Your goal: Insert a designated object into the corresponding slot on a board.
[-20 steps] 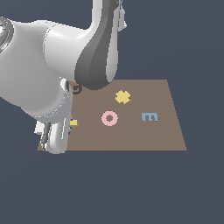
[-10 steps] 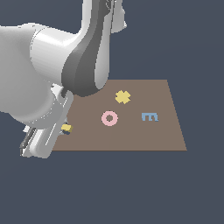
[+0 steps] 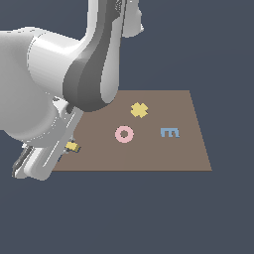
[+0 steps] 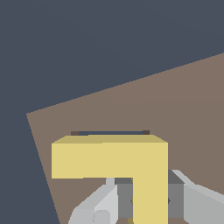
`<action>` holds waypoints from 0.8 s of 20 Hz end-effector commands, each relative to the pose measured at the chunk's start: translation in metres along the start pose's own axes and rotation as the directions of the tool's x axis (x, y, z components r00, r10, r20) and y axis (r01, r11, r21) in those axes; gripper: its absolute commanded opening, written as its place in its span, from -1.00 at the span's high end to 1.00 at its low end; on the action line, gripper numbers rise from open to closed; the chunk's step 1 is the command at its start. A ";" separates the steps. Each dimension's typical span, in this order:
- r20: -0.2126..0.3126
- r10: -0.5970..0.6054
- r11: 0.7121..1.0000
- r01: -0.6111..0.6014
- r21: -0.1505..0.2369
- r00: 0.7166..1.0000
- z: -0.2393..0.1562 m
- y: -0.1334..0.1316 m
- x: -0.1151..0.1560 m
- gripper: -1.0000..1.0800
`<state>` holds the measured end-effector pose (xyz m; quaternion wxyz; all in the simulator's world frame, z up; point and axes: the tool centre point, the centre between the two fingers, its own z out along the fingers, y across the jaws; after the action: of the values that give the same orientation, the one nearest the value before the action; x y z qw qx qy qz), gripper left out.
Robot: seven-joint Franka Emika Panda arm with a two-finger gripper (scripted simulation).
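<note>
Gripping: fingers [image 4: 109,205] closed on one arm of the yellow L [image 4: 109,159], one finger on each side; gripper [image 4: 146,205] looks to have a firm hold.
L position: held above the board [image 4: 188,109], near its corner; in the exterior view it shows as a yellow bit [image 3: 72,146] by the board's left edge.
Slot: thin dark strip [image 4: 109,132] just past the L, mostly hidden by it.
Handling: likely rigid, light, flat-faced; pinching across one arm suits it, though it could twist if nudged against the slot's edge.
Change: half a second ago the gripper was at the board's left edge; it now sits slightly further left.
Others: cross [image 3: 139,110], ring [image 3: 124,134], blue E [image 3: 169,132] unmoved.
</note>
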<state>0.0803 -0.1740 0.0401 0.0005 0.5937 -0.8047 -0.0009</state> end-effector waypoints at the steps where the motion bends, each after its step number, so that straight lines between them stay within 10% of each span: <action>1: 0.000 0.000 1.000 0.000 0.000 1.000 0.000 0.000 0.000 1.00; 7: 0.001 0.003 1.000 -0.003 0.000 1.000 0.010 0.000 0.000 1.00; 8: 0.001 0.003 1.000 -0.003 0.000 1.000 0.010 0.000 0.000 -0.92; 16: 0.001 0.003 1.000 -0.003 0.000 1.000 0.010 0.000 0.000 -0.92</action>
<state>0.0801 -0.1743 0.0303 0.0002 0.5927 -0.8055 -0.0010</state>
